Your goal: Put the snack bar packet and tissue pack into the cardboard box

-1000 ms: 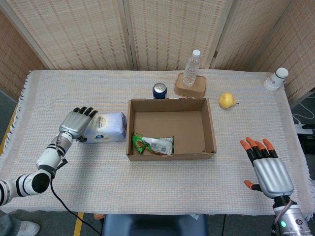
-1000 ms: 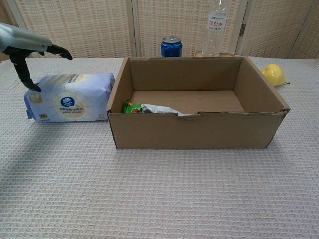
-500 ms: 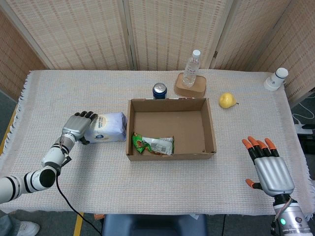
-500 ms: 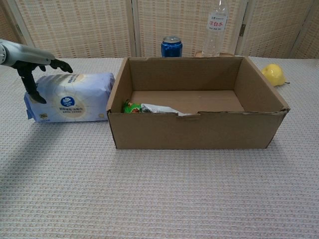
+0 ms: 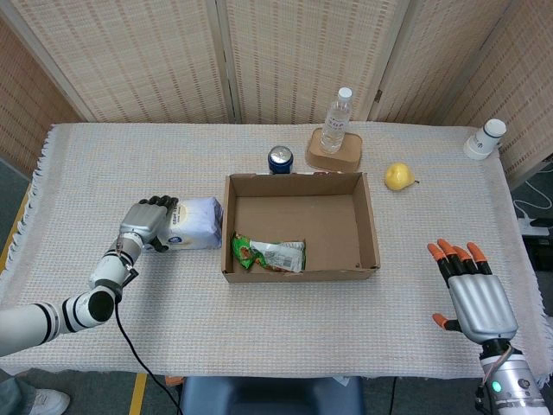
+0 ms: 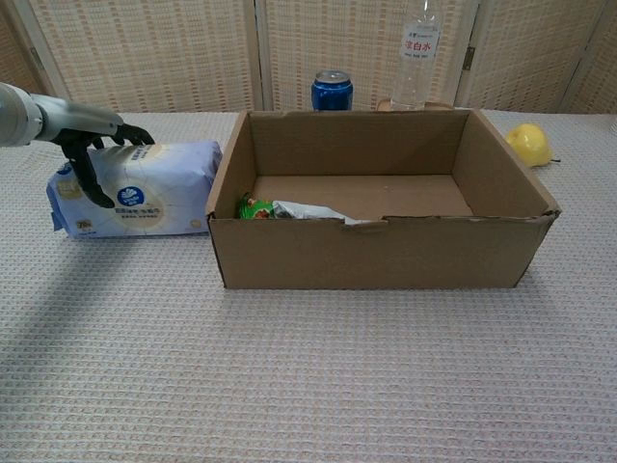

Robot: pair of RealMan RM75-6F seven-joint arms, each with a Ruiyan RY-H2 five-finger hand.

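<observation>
The tissue pack (image 5: 194,223) (image 6: 159,188), pale blue and white, lies on the cloth just left of the cardboard box (image 5: 372,226) (image 6: 386,256). My left hand (image 5: 145,220) (image 6: 89,143) grips its left end, fingers curled over the top and thumb down its front face. The green and white snack bar packet (image 5: 270,254) (image 6: 289,209) lies inside the box at its front left corner. My right hand (image 5: 476,296) hovers open, fingers spread, near the table's front right corner, far from the box; the chest view does not show it.
Behind the box stand a blue can (image 5: 280,159) (image 6: 332,90) and a water bottle (image 5: 336,121) (image 6: 416,48) on a brown lidded tub (image 5: 333,158). A yellow fruit (image 5: 397,176) (image 6: 528,143) lies right of them, a white cup (image 5: 485,138) at the far right corner.
My left hand has dropped from above the tissue pack's left end onto it and its fingers have closed around it. The pack and the right hand have barely moved.
</observation>
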